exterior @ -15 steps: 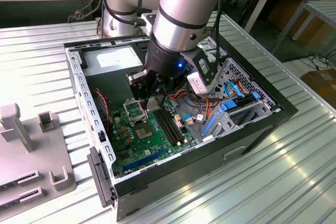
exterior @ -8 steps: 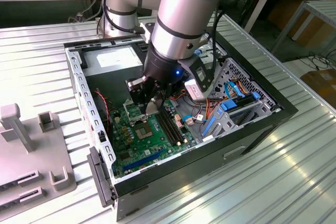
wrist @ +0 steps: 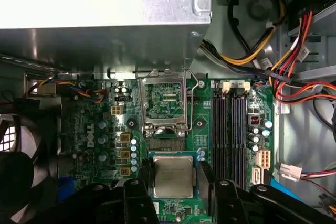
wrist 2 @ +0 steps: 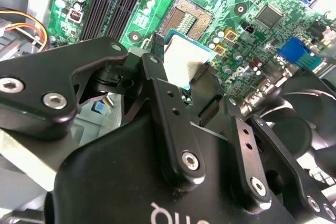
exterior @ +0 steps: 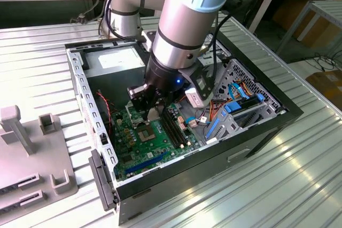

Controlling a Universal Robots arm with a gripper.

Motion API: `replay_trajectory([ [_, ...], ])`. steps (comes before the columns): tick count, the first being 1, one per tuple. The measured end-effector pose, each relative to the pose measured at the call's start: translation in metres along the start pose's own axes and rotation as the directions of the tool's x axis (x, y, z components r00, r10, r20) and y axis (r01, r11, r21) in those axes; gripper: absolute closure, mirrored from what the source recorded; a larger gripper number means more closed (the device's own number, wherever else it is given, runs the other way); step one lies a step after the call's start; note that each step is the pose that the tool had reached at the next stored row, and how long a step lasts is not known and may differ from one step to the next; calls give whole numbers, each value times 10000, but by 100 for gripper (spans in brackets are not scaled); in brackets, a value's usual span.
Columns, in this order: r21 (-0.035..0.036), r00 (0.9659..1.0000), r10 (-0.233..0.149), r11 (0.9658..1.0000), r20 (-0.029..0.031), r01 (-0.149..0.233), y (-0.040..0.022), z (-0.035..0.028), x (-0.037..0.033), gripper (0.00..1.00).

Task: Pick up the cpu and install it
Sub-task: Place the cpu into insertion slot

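The end effector [wrist: 174,169] clenches the cpu [wrist: 173,178] between its fingers, holding it over the green motherboard [wrist: 100,129], near the uncovered socket [wrist 2: 185,20].

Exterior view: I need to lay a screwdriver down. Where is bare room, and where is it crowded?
Bare: the ribbed table at the exterior view's right of the case, and the strip between case and grey fixture. Crowded: inside the case, where the gripper holds the cpu over the motherboard, beside cables.
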State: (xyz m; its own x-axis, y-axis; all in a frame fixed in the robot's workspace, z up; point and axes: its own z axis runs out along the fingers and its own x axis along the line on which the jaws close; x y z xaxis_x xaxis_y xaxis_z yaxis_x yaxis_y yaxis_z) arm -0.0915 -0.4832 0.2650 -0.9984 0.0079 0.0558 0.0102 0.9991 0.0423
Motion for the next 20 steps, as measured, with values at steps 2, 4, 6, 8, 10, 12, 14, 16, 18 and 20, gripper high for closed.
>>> replay_trajectory([
  [2, 2, 10000, 0, 10000, -1, 0, 0, 0, 0, 54],
  [4, -3, 10000, -1, 10000, 0, 1, -3, 77, -5, 54],
  [6, -3, 10000, -1, 10000, -1, 1, -3, 78, -5, 54],
  [8, -3, 10000, -1, 10000, 0, 1, -3, 78, -5, 54],
  [10, -3, 10000, -1, 10000, -1, 1, -3, 79, -5, 54],
  [12, -3, 10000, -1, 10000, 0, 1, -3, 80, -5, 54],
  [14, -5, 10000, -1, 10000, 1, 1, -3, 83, -5, 54],
  [16, -3, 10000, -1, 10000, -12, 1, -13, 285, -16, 54],
  [18, 2, 9998, -35, 10000, -215, 35, -61, 480, 19, 54],
  [20, -1, 9997, -40, 10000, -237, 40, -78, 499, 19, 54],
])
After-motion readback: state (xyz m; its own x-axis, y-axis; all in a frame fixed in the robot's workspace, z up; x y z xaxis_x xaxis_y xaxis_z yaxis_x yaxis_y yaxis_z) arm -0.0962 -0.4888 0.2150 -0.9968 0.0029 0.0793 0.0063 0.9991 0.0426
